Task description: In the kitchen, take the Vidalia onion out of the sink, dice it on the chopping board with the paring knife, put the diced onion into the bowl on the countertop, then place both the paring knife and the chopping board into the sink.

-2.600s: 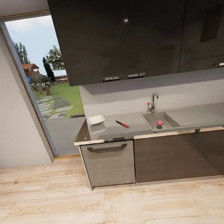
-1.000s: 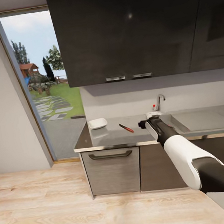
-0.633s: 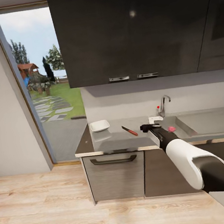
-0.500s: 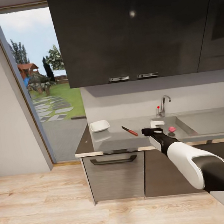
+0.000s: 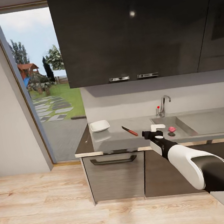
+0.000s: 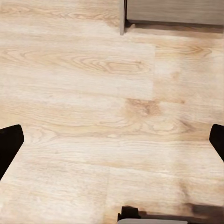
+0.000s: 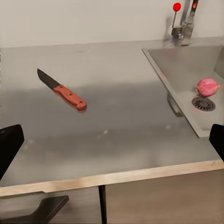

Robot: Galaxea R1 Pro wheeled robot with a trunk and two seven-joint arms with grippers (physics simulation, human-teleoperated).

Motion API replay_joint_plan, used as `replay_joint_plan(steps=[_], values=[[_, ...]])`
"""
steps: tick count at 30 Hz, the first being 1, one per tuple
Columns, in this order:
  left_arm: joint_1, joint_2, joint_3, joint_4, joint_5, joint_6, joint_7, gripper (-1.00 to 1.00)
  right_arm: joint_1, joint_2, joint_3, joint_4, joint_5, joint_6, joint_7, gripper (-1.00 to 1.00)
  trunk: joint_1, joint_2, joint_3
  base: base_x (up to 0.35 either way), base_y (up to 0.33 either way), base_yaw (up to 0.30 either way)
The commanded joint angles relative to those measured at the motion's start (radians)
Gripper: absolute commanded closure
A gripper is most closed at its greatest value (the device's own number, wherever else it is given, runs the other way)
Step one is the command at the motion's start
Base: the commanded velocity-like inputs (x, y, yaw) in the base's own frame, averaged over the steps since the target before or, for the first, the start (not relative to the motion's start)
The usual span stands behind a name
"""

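While the Vidalia onion (image 5: 171,129) lies in the sink (image 5: 184,123) beside the round drain (image 7: 203,103), the first step, retrieval of the onion, is judged to be in hand and not yet done. The right gripper (image 5: 151,134) hovers at the front edge of the countertop (image 5: 115,138), short of the basin; its fingers are spread wide and hold nothing. The left gripper (image 6: 112,140) is likewise spread wide and empty, pointing at the wooden floor (image 6: 93,93). The next move calls for extending the right arm forward and to its right, over the basin rim, then descending onto the bulb. The paring knife (image 5: 130,130) rests on the countertop, untouched. The bowl (image 5: 99,126), near the countertop's left end, appears empty. The basin holds the onion alone.
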Motion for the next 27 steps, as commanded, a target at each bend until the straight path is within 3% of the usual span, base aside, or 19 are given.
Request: replay_joint_plan(steps=[1,14,27], values=[[0.0,0.0,-0.002,0.0,0.007,-0.003,0.0,-1.0,0.0,0.0,0.0,0.001,-0.004,-0.004,-0.002,-1.0,0.0,-0.001,0.0,0.0,0.0,0.0],[0.0,0.0,-0.002,0.0,0.007,-0.002,0.0,-1.0,0.003,0.011,0.001,0.005,-0.004,-0.004,0.0,-1.0,0.0,-0.001,-0.008,0.018,0.0,0.0],[0.0,0.0,-0.002,0.0,0.007,-0.002,0.0,-1.0,0.007,0.013,0.002,0.007,-0.004,-0.003,0.063,-1.0,0.0,-0.001,-0.028,0.258,0.108,0.0]])
